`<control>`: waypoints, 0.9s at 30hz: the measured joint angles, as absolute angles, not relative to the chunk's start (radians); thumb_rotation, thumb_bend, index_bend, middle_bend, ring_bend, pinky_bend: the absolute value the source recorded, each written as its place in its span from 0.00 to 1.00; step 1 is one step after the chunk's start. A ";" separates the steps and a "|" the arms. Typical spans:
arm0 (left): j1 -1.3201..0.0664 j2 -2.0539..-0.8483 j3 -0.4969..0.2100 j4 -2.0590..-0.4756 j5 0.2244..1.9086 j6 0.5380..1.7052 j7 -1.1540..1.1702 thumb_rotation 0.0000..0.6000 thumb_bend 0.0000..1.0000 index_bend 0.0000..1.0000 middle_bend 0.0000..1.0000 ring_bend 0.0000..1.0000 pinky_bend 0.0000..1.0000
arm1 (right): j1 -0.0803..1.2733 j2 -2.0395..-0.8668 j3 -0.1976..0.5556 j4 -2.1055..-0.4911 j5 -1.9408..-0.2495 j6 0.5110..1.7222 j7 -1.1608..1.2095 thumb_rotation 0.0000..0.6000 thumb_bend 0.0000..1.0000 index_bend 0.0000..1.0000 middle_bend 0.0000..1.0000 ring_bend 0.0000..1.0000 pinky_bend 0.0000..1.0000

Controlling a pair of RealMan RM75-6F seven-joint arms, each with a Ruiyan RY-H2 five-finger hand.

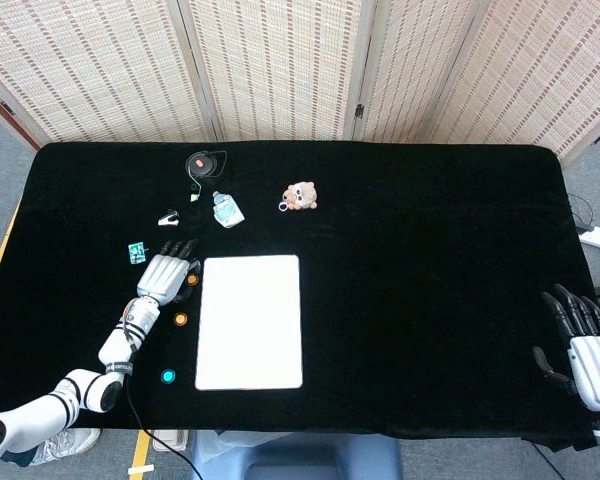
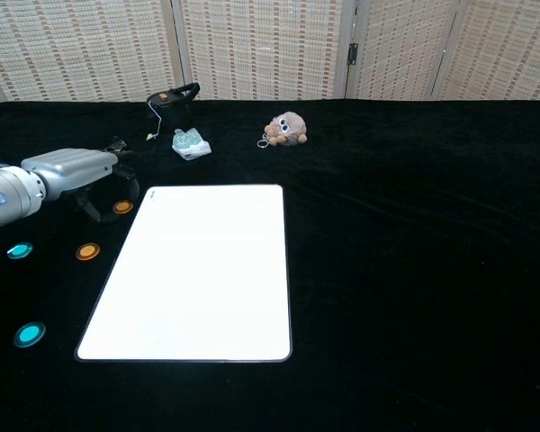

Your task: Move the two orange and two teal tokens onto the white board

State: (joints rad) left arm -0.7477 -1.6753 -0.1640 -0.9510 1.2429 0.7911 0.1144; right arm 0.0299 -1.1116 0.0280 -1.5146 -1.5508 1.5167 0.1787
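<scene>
My left hand (image 2: 72, 171) is down at the table, empty, fingers arched over the nearest orange token (image 2: 122, 208); I should pinch its rim squarely before lifting toward the white board (image 2: 198, 270) beside it.

A table draped in black cloth (image 1: 430, 250) carries a white rectangular board (image 1: 249, 321) left of centre, two orange round tokens (image 2: 88, 252) and two teal round tokens (image 2: 29, 335) beside its left edge, and a small brown plush toy (image 1: 300, 196) farther back.

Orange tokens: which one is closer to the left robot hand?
The far orange token, beside the left robot hand; the other orange token lies apart, nearer the camera.
</scene>
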 measured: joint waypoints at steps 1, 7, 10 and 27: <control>-0.748 -1.678 -0.164 -0.947 1.243 0.792 0.113 1.00 0.43 0.44 0.04 0.00 0.00 | 0.030 -1.112 0.028 -1.514 -1.550 1.516 0.179 1.00 0.45 0.03 0.00 0.00 0.00; -0.750 -1.698 -0.161 -0.914 1.248 0.803 0.105 1.00 0.43 0.49 0.05 0.00 0.00 | 0.029 -1.112 0.028 -1.514 -1.547 1.514 0.179 1.00 0.45 0.04 0.00 0.00 0.00; -0.749 -1.705 -0.160 -0.905 1.253 0.813 0.095 1.00 0.43 0.52 0.06 0.00 0.00 | 0.029 -1.112 0.029 -1.516 -1.549 1.515 0.177 1.00 0.45 0.03 0.00 0.00 0.00; -0.742 -1.612 -0.151 -1.089 1.295 0.863 0.097 1.00 0.44 0.53 0.08 0.00 0.00 | 0.032 -1.116 0.029 -1.511 -1.553 1.513 0.183 1.00 0.45 0.04 0.00 0.00 0.00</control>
